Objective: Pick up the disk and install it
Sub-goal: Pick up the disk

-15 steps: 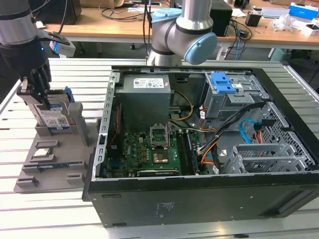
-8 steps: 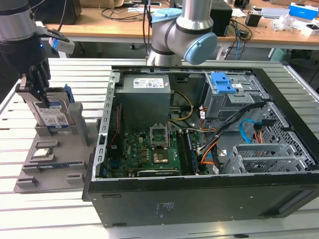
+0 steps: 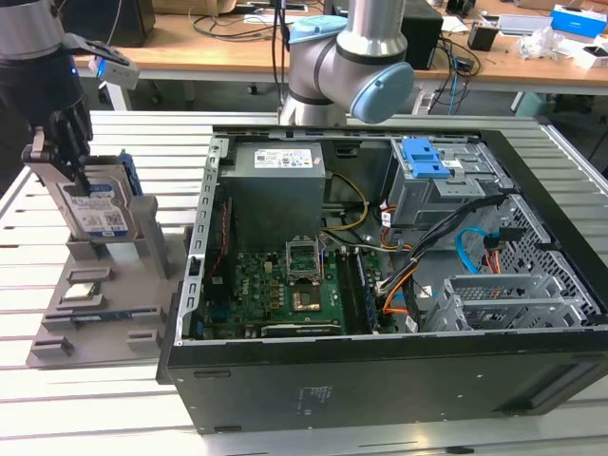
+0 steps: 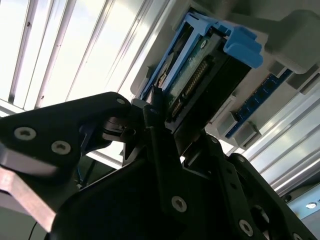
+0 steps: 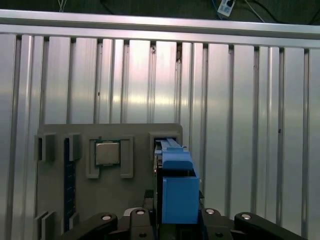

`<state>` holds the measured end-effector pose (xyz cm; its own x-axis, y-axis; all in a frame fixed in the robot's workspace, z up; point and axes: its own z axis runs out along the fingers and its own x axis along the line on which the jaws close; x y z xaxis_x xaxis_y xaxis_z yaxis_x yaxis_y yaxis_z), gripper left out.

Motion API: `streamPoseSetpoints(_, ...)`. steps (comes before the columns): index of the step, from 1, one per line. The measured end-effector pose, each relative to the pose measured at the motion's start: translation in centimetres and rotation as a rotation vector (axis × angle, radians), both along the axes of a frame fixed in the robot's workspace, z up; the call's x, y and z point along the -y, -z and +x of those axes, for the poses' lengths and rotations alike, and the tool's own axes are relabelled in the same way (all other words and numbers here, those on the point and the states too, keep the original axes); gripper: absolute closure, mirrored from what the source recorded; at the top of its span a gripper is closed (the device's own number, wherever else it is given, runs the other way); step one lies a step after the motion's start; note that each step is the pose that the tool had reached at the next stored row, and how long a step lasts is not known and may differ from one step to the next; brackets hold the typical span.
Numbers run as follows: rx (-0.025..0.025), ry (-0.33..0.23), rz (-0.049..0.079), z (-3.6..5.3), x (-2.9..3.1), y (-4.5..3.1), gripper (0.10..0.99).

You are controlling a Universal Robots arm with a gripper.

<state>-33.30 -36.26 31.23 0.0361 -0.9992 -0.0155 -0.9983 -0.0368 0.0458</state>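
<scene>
Step in hand, by judgement: the pick-up. The black multi-link gripper (image 3: 59,157) is seen at the exterior view's left, pressed together on the upper end of the disk (image 3: 95,207), a rectangular silver metal hard drive with a white-and-blue label and a bright blue plastic bracket. In the second wrist view, a black finger (image 4: 159,131) is seen laid against the disk's connector edge (image 4: 200,82).

The disk is held upright at the far end of the grey plastic fixture tray (image 3: 95,328), beside a grey upright post (image 3: 144,226). Whether its lower edge has cleared the slot cannot be told. Installation is not yet done: the disk is well apart from the open black computer case (image 3: 380,366).

The next move is judged to call for a straight lift clear of the post, then a carry over the case's near-left wall (image 3: 199,237) with the disk kept level.

Edges and room:
- Open slatted aluminium table (image 3: 104,418) lies around the tray, so room there is ample.
- Inside the case, orange and black cables (image 3: 404,280) lie near the perforated silver drive cage (image 3: 503,299), and snagging is judged possible.
- The small square silver chip (image 5: 107,152) rests in its own tray recess, beside the disk's slot.
</scene>
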Motion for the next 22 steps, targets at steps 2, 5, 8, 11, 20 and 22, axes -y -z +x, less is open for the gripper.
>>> streamPoseSetpoints(2,-0.0002,0.000,0.000,0.02,-0.02,-0.38,0.722)
streamPoseSetpoints(5,-0.0005,0.000,0.000,0.05,-0.06,-0.95,0.722)
streamPoseSetpoints(8,-0.0008,0.000,0.000,0.07,-0.08,-1.42,0.722)
streamPoseSetpoints(11,-0.0012,0.000,0.000,0.11,-0.12,-2.10,0.722)
streamPoseSetpoints(20,-0.0042,0.000,0.000,0.32,-0.27,-4.64,0.722)
streamPoseSetpoints(22,-0.0047,0.000,0.000,0.35,-0.30,-4.97,0.722)
